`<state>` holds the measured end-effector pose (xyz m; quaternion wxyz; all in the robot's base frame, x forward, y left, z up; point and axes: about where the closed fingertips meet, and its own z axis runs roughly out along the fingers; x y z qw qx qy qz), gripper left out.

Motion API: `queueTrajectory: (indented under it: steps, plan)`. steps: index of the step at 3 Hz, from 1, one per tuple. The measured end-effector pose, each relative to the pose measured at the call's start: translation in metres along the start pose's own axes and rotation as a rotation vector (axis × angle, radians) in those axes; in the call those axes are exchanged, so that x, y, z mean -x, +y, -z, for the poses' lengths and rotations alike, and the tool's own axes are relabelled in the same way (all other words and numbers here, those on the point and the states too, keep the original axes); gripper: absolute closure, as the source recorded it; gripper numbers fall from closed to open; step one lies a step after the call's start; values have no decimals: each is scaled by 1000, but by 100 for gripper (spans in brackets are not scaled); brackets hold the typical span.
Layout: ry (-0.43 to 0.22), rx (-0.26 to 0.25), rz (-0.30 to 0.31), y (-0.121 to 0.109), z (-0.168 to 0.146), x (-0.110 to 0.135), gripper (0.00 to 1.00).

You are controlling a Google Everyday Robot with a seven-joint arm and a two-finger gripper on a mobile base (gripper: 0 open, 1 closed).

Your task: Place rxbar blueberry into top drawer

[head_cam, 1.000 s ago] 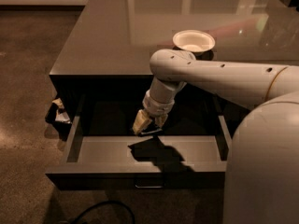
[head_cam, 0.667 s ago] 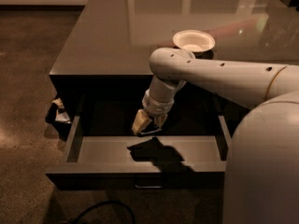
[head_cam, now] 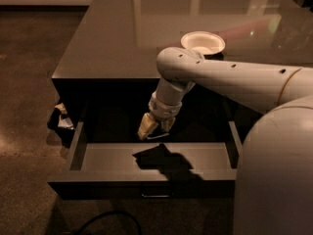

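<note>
the rxbar blueberry, a small flat snack bar in a dark blue wrapper, is judged to be light, thin and slightly flexible. its slick wrapper may slide under a loose pinch. it is best taken across its narrow width, near the middle of its length. moderate force is advised, so that the contents are not crushed.

the bar itself cannot be made out in the camera view. it is not seen on the glossy dark grey counter top (head_cam: 112,38), nor on the lit part of the drawer floor. it may be hidden behind the gripper or in the dark shadow (head_cam: 161,160) cast below it; this cannot be settled.

the pale yellowish gripper (head_cam: 154,127) is carried at the end of the white robot arm (head_cam: 230,77). it is pointed downward over the rear part of the wide shallow grey top drawer (head_cam: 107,155), which stands open. the gripper appears to be held clear of the drawer floor. its fingers are apart, but whether it is released or grasping the bar cannot be told, and no contact with the drawer walls is seen.

the round white bowl (head_cam: 203,42) is set on the counter top behind the arm, well apart from the gripper.
</note>
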<state>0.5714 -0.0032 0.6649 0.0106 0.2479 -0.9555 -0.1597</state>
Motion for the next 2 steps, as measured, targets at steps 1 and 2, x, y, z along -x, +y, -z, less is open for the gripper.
queueTrajectory:
  steps: [1, 2]
  plan:
    - [0, 0, 0, 0, 0, 0, 0]
    - [0, 0, 0, 0, 0, 0, 0]
